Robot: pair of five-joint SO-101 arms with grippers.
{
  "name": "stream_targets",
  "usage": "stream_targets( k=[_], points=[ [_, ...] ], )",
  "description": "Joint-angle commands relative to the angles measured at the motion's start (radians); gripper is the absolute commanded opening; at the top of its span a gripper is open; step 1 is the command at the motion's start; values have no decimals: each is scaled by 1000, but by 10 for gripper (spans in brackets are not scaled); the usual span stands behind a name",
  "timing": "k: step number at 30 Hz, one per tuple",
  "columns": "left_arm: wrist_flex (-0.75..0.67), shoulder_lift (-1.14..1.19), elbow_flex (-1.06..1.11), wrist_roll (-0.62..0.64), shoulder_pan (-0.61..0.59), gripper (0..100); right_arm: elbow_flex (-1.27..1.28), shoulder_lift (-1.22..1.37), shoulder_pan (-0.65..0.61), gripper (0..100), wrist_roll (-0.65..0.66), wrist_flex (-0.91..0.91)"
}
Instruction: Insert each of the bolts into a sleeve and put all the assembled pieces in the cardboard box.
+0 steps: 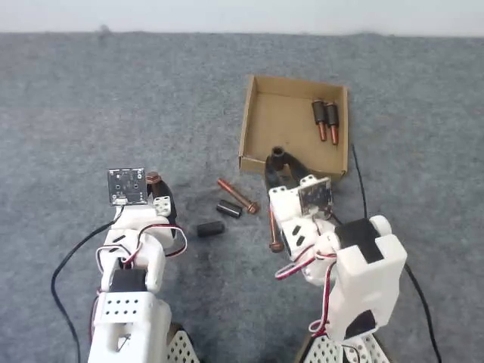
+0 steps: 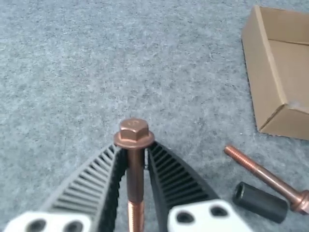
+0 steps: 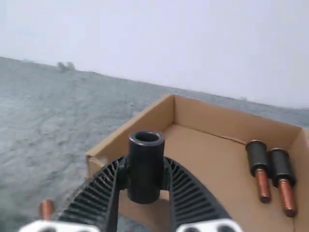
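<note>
The left gripper [image 2: 135, 151] is clamped on a bolt [image 2: 134, 133]. It is copper-coloured, with a six-sided flanged head poking out just past the fingertips and its shank running back between the ribbed black fingers. The right gripper [image 3: 145, 174] is closed around a sleeve [image 3: 146, 150], a short matte black tube held upright with its open bore on top. Just beyond that gripper sits the cardboard box [image 3: 212, 116], with two finished pieces [image 3: 258, 166] lying side by side in its far corner, black collars on copper threads. On the grey carpet [image 1: 113, 98] between the two grippers lie a loose bolt [image 1: 238, 195] and a loose sleeve [image 1: 229, 209] just beside it. A second sleeve [image 1: 211, 228] lies nearer the left gripper, and a second bolt [image 1: 273, 227] lies close behind the right one.
</note>
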Motion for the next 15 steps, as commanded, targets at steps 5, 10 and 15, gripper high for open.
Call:
stream_targets(
  k=[5, 10, 15],
  points=[
    [-35, -32, -16, 0, -5, 12, 104, -13, -76, 6, 17, -134],
    [-35, -32, -16, 0, -5, 12, 167, -13, -76, 6, 17, -177],
    [-35, -32, -16, 0, -5, 12, 235, -13, -77, 6, 17, -223]
  ],
)
